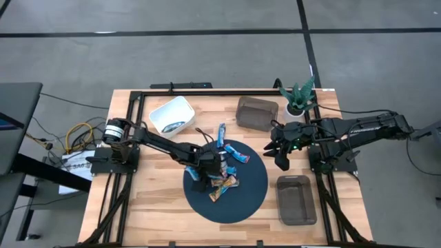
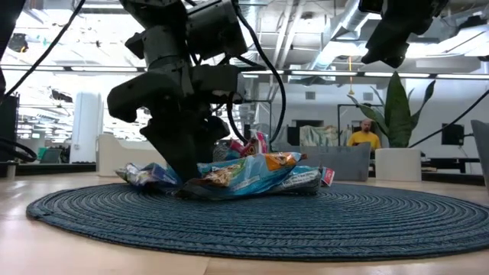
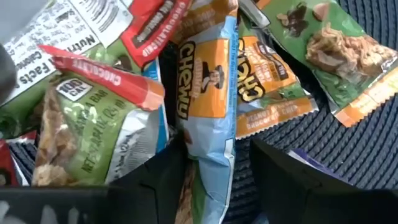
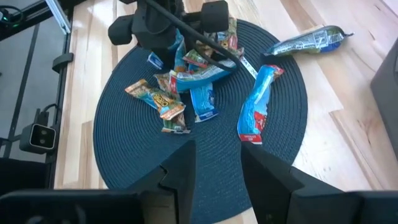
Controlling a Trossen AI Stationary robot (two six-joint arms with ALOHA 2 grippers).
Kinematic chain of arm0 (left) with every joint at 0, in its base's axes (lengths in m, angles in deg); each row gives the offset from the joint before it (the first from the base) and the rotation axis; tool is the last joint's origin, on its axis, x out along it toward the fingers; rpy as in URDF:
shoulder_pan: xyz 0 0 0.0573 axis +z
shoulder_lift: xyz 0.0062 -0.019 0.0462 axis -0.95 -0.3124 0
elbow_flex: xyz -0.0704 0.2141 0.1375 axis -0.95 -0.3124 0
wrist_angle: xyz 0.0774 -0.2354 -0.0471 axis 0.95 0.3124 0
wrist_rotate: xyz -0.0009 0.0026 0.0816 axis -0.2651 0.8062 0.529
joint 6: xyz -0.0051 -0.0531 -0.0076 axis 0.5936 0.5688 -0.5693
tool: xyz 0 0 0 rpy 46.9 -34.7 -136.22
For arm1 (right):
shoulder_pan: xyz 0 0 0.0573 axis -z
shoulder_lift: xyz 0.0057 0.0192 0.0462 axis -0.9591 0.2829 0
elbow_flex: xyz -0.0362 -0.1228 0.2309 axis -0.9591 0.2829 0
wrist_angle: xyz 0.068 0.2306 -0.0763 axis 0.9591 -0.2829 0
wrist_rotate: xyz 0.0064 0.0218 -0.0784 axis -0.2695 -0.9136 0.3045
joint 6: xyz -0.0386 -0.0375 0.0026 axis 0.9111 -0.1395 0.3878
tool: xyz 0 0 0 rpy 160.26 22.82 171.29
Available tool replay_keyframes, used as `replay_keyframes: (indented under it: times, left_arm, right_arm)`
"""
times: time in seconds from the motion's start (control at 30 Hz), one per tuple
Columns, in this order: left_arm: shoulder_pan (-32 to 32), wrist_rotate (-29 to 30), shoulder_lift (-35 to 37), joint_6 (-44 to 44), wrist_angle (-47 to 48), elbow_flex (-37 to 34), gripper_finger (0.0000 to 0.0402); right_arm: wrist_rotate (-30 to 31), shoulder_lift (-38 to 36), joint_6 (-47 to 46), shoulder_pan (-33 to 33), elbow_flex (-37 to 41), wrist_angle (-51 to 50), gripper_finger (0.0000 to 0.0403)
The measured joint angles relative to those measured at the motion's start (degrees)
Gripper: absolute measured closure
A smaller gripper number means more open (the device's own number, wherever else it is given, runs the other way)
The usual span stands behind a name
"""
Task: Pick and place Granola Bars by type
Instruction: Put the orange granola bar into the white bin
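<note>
One light-blue bar (image 3: 208,134) lies lengthwise between the left gripper (image 3: 211,180) open jaws, at frame bottom. Right gripper (image 1: 281,160), jaws open, hovers apart at right.

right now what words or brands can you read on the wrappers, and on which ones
"CHEWY": light blue and orange wrapper between the left claw fingers.
"CHEWY", partly cut off: orange wrapper beside it.
"CHOCOLATE" and "BAR": green wrapper with red end.
"CHOCOLATE CHIP": red wrapper.
"Nutrition Facts", cut off: white panel.
Finer print is too blurred; nothing is readable in the other views.
</note>
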Motion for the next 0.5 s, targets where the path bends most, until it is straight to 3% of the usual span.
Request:
replay_keyframes:
  times: [0.2, 0.5]
  left_arm:
    - [-0.1, 0.1, -0.1, 1.7, 1.5, 0.8, 0.0248]
    - [0.0, 0.1, -0.3, 1.9, 8.4, 5.4, 0.0355]
  right_arm:
    - [0.0, 0.0, 0.0, 0.0, 0.0, -0.1, 0.0284]
    - [0.0, 0.0, 0.0, 0.0, 0.0, -0.2, 0.0284]
